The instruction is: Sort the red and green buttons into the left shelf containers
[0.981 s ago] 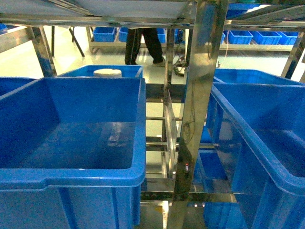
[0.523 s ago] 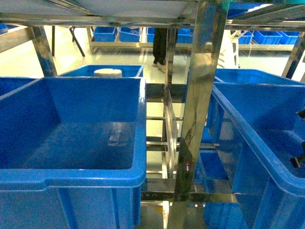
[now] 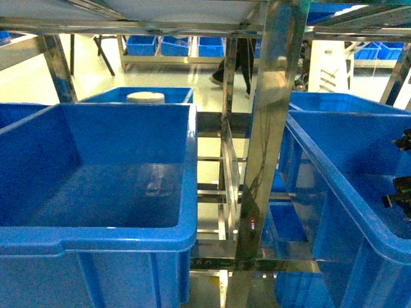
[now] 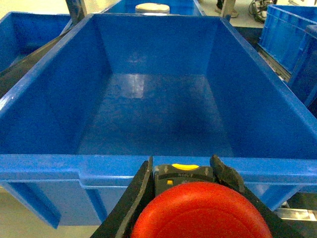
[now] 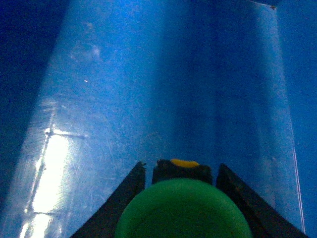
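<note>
The red button (image 4: 200, 210) fills the bottom of the left wrist view, with my left gripper (image 4: 183, 166) shut on its black body. It hangs just outside the near rim of a large blue container (image 4: 74, 163), seen as the left bin (image 3: 96, 237) in the head view. My right gripper (image 5: 181, 168) is shut on the green button (image 5: 183, 208) above the scuffed inside of a blue container (image 5: 148, 89). In the head view only dark pieces of the right arm (image 3: 398, 192) show, over the right bin (image 3: 334, 186). My left gripper is out of the head view.
A shiny steel shelf post (image 3: 263, 128) stands between the two bins. A smaller blue bin behind the left one holds a white round lid (image 3: 145, 97). More blue bins line the far wall, and a person (image 3: 241, 64) walks there.
Dark parts of the right arm have entered the head view at the right edge, over the right bin. The person in the background has walked to the right.
</note>
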{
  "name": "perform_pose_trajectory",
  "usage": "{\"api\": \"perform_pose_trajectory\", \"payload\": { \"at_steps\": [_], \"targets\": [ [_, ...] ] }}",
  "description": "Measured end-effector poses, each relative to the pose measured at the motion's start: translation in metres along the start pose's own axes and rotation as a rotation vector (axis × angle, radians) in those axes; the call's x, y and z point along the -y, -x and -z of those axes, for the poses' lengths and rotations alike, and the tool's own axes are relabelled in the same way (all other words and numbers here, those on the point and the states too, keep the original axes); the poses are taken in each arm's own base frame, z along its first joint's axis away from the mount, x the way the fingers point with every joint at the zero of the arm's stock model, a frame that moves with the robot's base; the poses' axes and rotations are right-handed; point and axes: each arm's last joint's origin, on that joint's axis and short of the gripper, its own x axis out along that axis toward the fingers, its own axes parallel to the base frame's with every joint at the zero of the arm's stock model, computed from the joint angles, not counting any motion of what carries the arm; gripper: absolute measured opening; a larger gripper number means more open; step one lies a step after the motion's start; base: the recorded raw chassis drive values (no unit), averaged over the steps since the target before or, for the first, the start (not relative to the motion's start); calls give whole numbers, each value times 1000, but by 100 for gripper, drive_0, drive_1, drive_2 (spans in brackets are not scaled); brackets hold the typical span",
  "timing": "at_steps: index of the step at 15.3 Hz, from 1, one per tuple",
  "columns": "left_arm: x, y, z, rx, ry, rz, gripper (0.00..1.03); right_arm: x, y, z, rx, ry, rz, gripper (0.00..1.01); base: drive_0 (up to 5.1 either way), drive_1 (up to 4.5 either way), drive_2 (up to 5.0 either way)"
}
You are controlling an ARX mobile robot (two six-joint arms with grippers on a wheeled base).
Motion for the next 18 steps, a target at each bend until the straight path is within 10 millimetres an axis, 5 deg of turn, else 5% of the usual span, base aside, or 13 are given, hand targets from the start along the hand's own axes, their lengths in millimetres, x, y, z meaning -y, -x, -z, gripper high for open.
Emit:
{"api": "perform_pose_trajectory", "payload": {
  "at_steps": [6, 9, 13, 14, 15, 18],
  "targets": [
    [0, 0, 0, 0, 0, 0, 29, -1, 33, 0, 148, -39, -16, 100, 0, 0, 0],
    [0, 0, 0, 0, 0, 0, 29, -1, 66, 0, 280, -39, -27, 98, 0, 0, 0],
    [0, 0, 0, 0, 0, 0, 29, 1, 137, 21, 572, -34, -30, 98, 0, 0, 0],
    [0, 0, 0, 0, 0, 0, 29, 2, 160, 35, 633, -41, -33, 98, 0, 0, 0],
    [0, 0, 0, 0, 0, 0, 29, -5, 206, 84, 711, -76, -44, 98, 0, 0, 0],
    [0, 0, 0, 0, 0, 0, 29, -18, 228, 138, 616, -124, -80, 98, 0, 0, 0]
  ]
}}
